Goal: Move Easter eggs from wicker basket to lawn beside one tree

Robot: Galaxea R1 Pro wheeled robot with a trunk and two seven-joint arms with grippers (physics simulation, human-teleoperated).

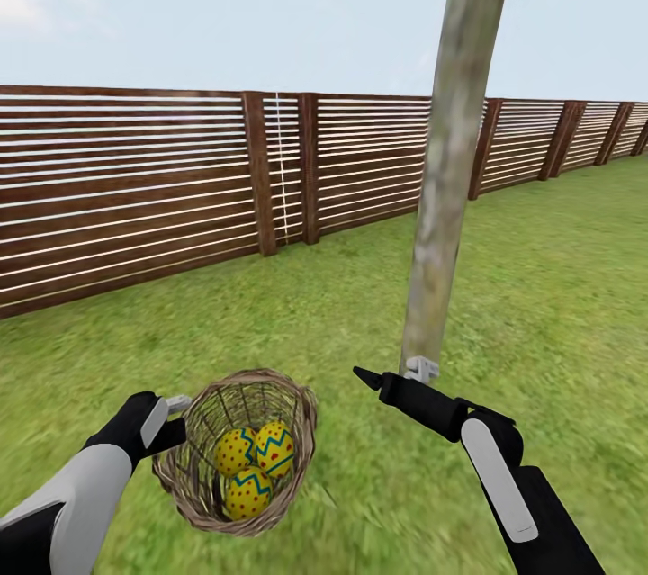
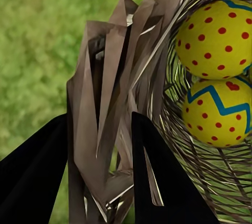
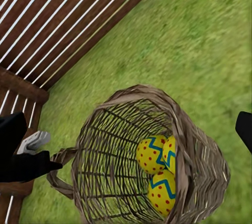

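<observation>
Basket of eggs held up beside a tree on the lawn.

The left gripper [image 1: 177,420] clamps the side handle of the wicker basket [image 1: 193,476], which tilts with all three Easter eggs [image 1: 252,460] inside. To its right the right gripper [image 1: 371,378] hangs over the lawn [image 1: 540,305], fingers spread and empty, near the tree [image 1: 447,197] trunk; the fence [image 1: 126,188] runs behind.

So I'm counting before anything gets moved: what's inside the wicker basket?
Three Easter eggs, yellow with red dots and blue zigzag bands, lie together inside the wicker basket. The eggs show through the basket's open mouth. The left gripper's fingers straddle the side handle.
</observation>
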